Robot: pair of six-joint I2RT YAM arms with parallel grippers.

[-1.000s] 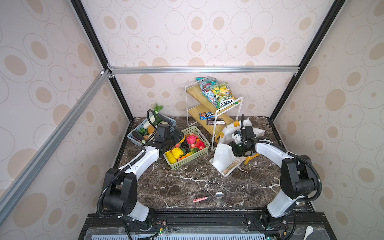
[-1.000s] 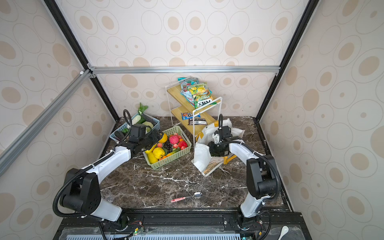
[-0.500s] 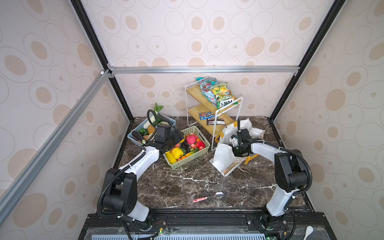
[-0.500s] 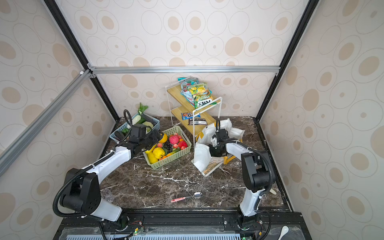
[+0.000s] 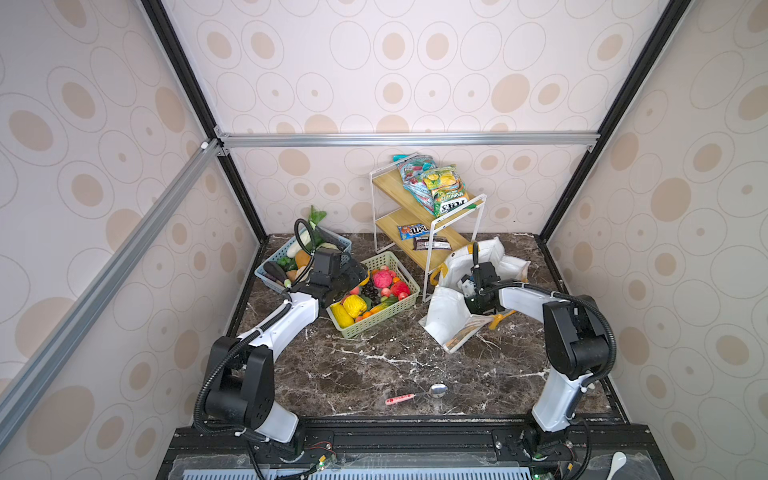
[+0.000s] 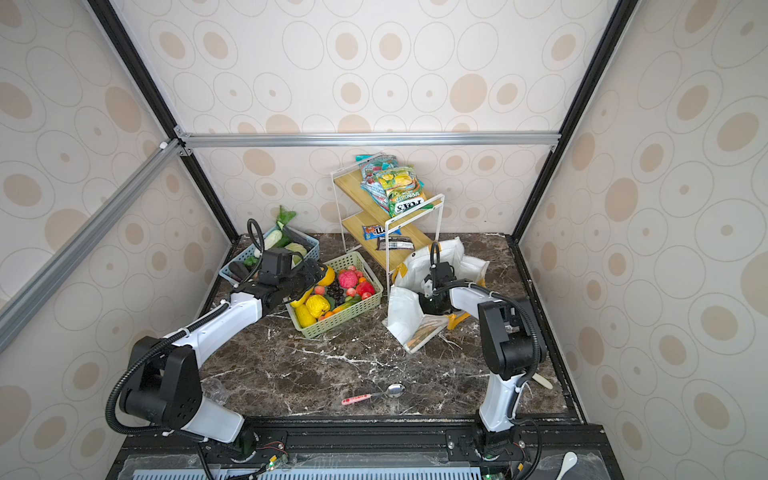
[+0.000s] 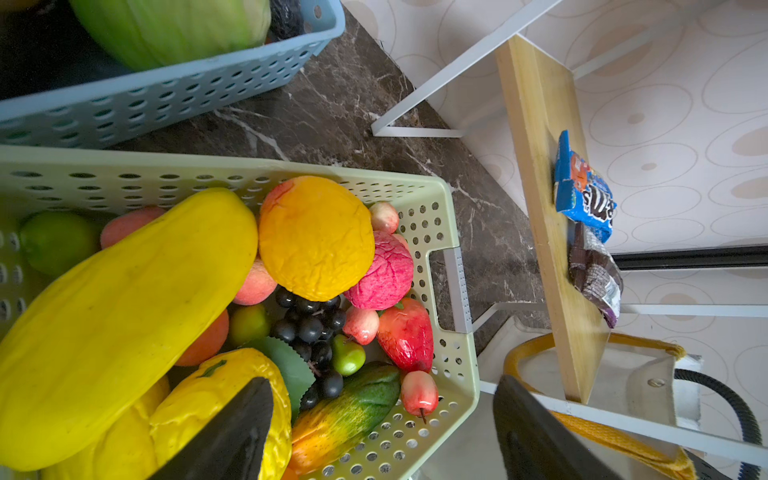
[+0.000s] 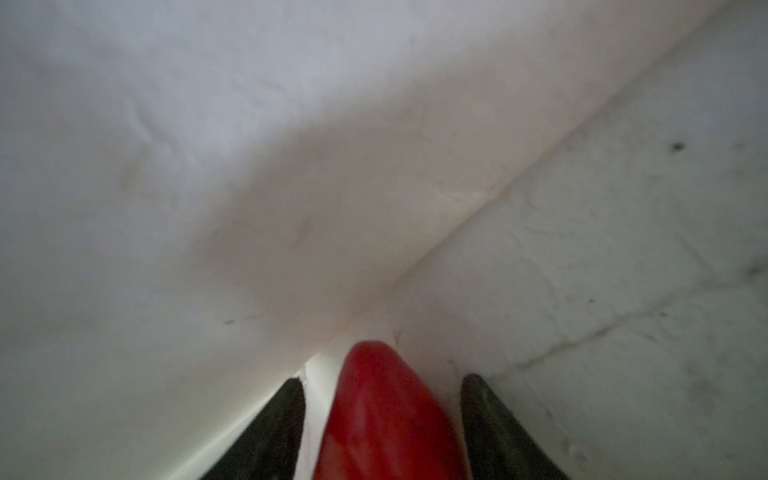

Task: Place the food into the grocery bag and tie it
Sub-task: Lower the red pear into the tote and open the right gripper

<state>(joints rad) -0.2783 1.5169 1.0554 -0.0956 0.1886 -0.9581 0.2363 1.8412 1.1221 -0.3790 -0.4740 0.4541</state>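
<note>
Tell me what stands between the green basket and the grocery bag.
The shelf rack's white front leg stands between the green basket and the grocery bag, on a narrow strip of marble table; both top views show it.

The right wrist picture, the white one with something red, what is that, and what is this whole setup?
Two robot arms stand at a marble table. Both top views look down on everything from overhead. The other two come from a camera on each arm's wrist. The left hand hangs open and empty over a green basket of toy fruit; a blue basket of vegetables sits beside it, a snack rack behind, a spoon near the front. The right hand is inside the white grocery bag, so its picture shows fabric up close. The red thing is a red food piece between its parted fingers, which grip it.
</note>
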